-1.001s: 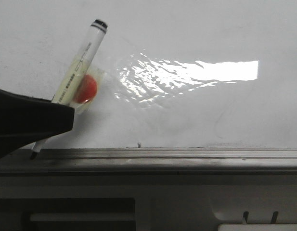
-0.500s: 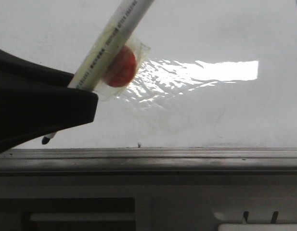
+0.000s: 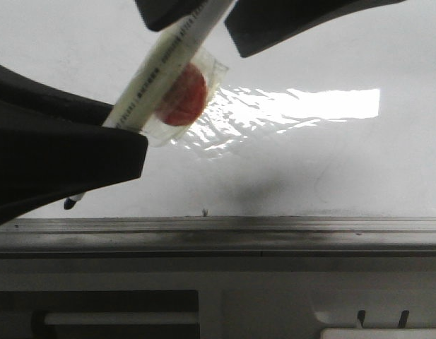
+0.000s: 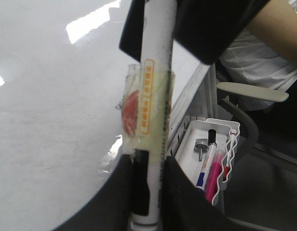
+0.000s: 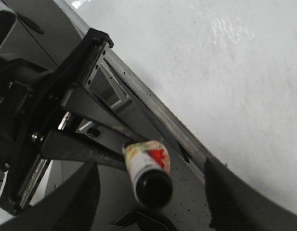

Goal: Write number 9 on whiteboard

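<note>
- Your whiteboard lies flat beyond the grey ledge, glare across its middle; you can make out no 9 on it.
- Your left end effector clamps the marker, tip well clear of the board.
- Your right end effector straddles the marker's top end, jaws spread, not visibly touching.

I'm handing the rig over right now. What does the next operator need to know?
Left tool: shut on the marker, tip well clear of the board.
Right tool: open, its fingers either side of the marker's upper end, not clamped.
Whiteboard: only glare and faint smudges, no number 9 drawn.
Done: marker in hand.
Left to do: write the whole 9.
</note>
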Motion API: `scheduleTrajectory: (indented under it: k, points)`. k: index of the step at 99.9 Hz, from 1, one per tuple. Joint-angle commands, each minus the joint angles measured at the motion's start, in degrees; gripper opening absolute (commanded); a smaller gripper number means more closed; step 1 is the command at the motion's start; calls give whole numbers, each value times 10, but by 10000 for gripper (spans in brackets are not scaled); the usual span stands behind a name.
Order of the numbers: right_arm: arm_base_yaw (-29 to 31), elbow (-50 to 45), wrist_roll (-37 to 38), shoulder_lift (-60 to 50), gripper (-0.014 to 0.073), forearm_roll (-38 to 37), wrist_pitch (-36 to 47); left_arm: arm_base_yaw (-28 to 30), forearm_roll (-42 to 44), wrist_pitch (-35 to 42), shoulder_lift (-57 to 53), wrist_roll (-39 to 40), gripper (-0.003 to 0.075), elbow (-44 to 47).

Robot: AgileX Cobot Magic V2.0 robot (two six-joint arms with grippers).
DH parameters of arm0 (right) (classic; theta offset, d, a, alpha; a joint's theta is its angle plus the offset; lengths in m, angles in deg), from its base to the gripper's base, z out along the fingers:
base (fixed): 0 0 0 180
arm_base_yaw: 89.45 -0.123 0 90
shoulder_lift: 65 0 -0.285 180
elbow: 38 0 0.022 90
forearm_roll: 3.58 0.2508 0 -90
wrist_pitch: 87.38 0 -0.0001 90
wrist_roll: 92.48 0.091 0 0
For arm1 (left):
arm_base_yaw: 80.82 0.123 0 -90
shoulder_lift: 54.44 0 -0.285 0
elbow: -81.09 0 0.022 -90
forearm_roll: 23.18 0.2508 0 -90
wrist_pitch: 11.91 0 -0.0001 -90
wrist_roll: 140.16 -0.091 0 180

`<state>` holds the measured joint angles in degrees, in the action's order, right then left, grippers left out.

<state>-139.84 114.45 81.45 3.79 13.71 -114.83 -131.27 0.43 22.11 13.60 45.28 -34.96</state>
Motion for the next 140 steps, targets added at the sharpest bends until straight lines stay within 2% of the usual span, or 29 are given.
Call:
scheduleTrajectory:
  k: [1, 8, 21, 28, 33, 40, 46, 53, 57, 65, 81, 92, 102, 112, 123, 140]
  points:
    - [-1, 31, -9, 10, 388, 7, 43, -2, -8, 40, -7, 0, -20, -19]
    - [-1, 35, -9, 20, 322, 7, 44, -2, -8, 40, -7, 0, -20, -19]
    - [-1, 35, -8, 21, 110, 7, 39, -2, -9, 40, -7, 0, -19, -19]
    - [-1, 35, -8, 21, 25, 7, 38, -2, -8, 39, -7, 0, -9, -19]
    - [-1, 35, -8, 21, -20, 7, 38, -2, -8, 39, -7, 0, 32, -19]
    - [-1, 35, -8, 21, -61, 7, 38, -2, -11, 39, -7, 0, 135, -19]
    - [-1, 35, -8, 21, -71, 7, 38, -2, -17, 42, -7, 5, 245, -19]
    - [-1, 35, -8, 21, -71, 7, 38, -2, -18, 42, -7, 6, 318, -19]
    - [-1, 35, -8, 21, -71, 7, 38, -2, -19, 42, -7, 6, 333, -19]
    - [0, 35, -8, 21, -70, 6, 39, -1, -30, 42, -7, 6, 335, -19]
    - [2, 40, -8, 8, -70, -39, 47, -1, -118, 33, -48, 5, 335, -19]
    - [2, 41, -8, -7, -70, -91, 68, -1, -133, -9, -101, -17, 335, -19]
    - [9, 41, 4, -16, -70, -91, 103, -1, -160, -51, -146, -17, 335, -19]
    - [37, 56, 36, -15, -69, -91, 105, -1, -194, -69, -180, -17, 335, -19]
    - [75, 76, 61, -6, -69, -88, 101, -1, -194, -69, -193, -18, 335, -19]
    - [131, 119, 61, 23, -69, -73, 54, -1, -194, -69, -193, -18, 335, -19]
